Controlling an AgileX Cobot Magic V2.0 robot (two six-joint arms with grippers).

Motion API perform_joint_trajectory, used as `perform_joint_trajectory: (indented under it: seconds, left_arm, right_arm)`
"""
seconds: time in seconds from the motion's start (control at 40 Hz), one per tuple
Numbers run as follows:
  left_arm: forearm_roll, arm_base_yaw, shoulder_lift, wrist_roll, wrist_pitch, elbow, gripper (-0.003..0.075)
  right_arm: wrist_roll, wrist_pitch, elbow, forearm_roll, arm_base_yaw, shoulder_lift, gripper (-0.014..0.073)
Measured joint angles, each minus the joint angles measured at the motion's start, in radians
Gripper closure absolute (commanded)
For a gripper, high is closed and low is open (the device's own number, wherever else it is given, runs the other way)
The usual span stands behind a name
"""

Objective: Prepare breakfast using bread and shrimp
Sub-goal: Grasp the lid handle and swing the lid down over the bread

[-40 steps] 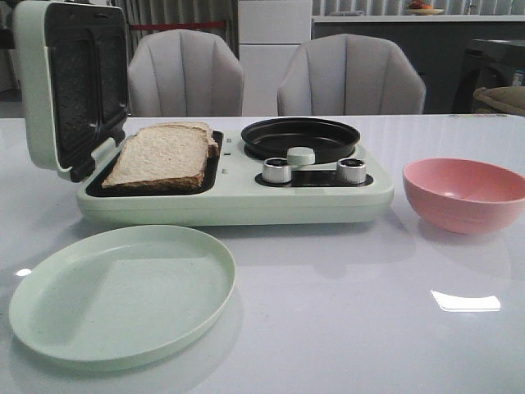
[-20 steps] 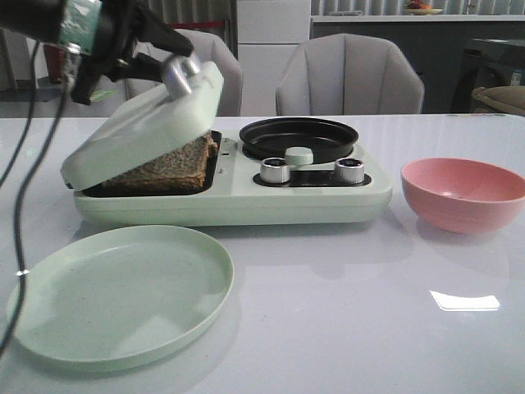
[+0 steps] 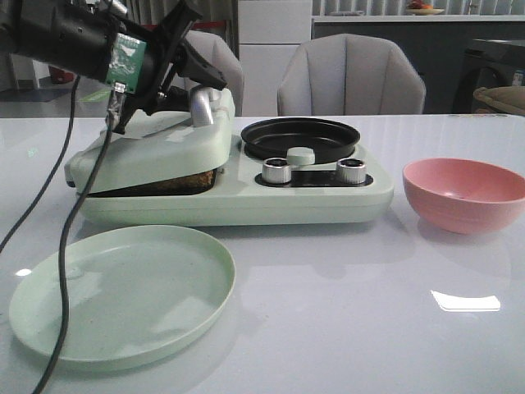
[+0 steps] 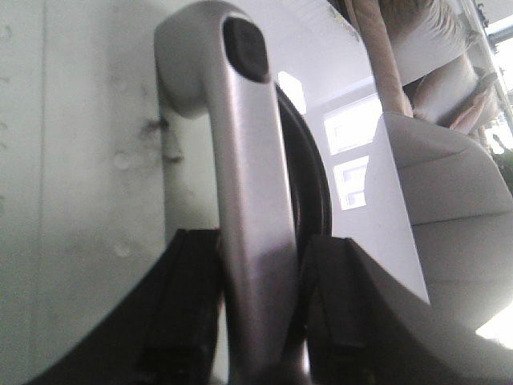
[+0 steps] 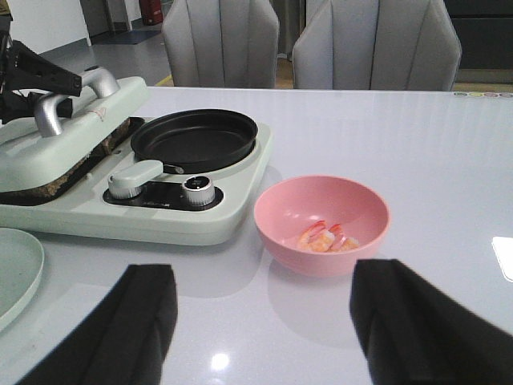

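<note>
**Lid lowered onto the bread**

Front view: the left end effector [image 3: 197, 78] is letting go of the silver handle [image 3: 202, 105] of the sandwich maker lid [image 3: 156, 148], which a second ago stood fully open and half a second ago was halfway down. It now rests nearly flat on the bread [image 3: 193, 179], of which only a dark edge shows in the gap at the front. The breakfast maker [image 3: 246, 197] sits towards the bench's far left, its black pan [image 3: 299, 138] empty; a green plate [image 3: 123, 291] lies at the near left edge, a pink bowl [image 3: 463, 193] towards the right edge.

Left wrist view: the fingers [image 4: 188, 313] sit loosely on either side of the handle [image 4: 248, 208].

Right wrist view: the right end effector [image 5: 260, 321] hangs released, fingers wide apart, near the bowl [image 5: 276, 220], where the shrimp [image 5: 325, 237] lie.

With the bread enclosed, toasting looks ready to begin; the shrimp probably still need moving to the pan.
</note>
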Motion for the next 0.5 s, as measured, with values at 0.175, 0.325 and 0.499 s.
perform_joint_trajectory:
  seconds: [0.175, 0.325, 0.499]
  left_arm:
    - [0.073, 0.011, -0.009, -0.006, 0.061, -0.028, 0.0122]
    - [0.264, 0.027, -0.04, -0.101, 0.062, -0.043, 0.0187]
    - [0.631, 0.031, -0.11, -0.261, 0.041, -0.049, 0.0188]
  right_arm:
    - [0.0, 0.0, 0.0, 0.0, 0.0, 0.0, 0.0035]
    - [0.0, 0.0, 0.0, 0.0, 0.0, 0.0, 0.0035]
    - [0.0, 0.0, 0.0, 0.0, 0.0, 0.0, 0.0035]
